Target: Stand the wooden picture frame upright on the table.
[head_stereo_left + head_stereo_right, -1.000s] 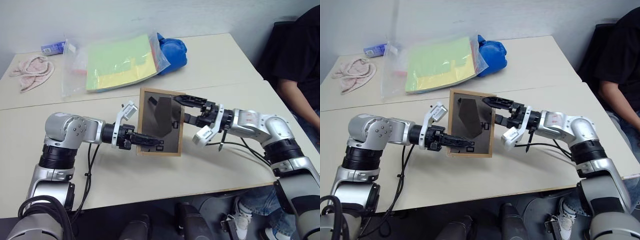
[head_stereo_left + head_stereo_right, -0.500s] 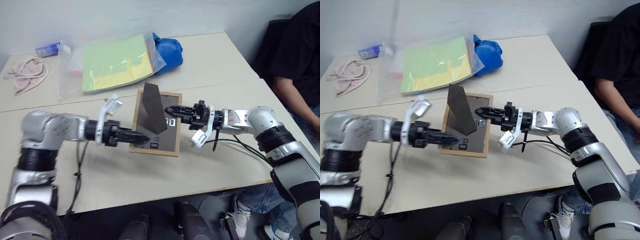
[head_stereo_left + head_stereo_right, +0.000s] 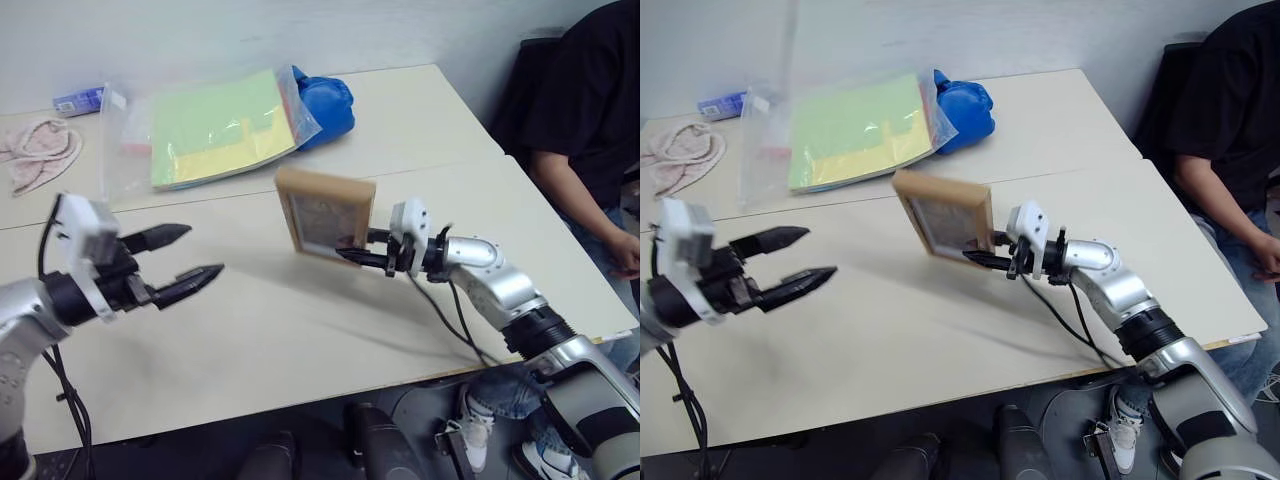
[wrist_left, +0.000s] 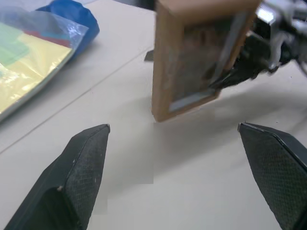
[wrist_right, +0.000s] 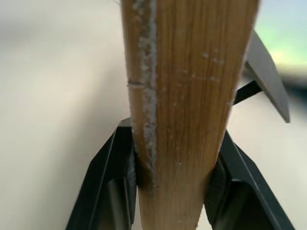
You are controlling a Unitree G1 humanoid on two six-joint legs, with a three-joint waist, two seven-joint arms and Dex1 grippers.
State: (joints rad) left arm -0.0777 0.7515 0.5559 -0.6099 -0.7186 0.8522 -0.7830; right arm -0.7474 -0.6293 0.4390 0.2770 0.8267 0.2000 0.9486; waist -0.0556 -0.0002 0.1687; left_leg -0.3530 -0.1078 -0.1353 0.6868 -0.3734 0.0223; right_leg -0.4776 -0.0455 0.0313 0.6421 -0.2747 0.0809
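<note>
The wooden picture frame (image 3: 325, 213) is upright, slightly tilted, near the middle of the table (image 3: 300, 330), with its pale picture facing me. My right gripper (image 3: 352, 256) is shut on the frame's lower right edge; in the right wrist view both black fingers (image 5: 117, 184) clamp the wood edge (image 5: 187, 96), and the dark stand (image 5: 266, 72) juts out behind. Whether the frame's lower corner (image 4: 156, 115) touches the table I cannot tell. My left gripper (image 3: 196, 252) hangs wide open and empty, well to the left of the frame, its fingers (image 4: 88, 158) far apart.
At the back of the table lie a plastic bag of green-yellow paper (image 3: 215, 125), a blue bundle (image 3: 322, 100), a pink cloth (image 3: 35, 150) and a small packet (image 3: 78, 100). A person (image 3: 585, 130) sits at the right edge. A cable (image 3: 450, 320) trails under my right arm.
My left gripper let go of the frame, opened wide and drew back to the left. My right gripper closed on the frame and turned it upright, picture side towards me. The camera shifted too.
</note>
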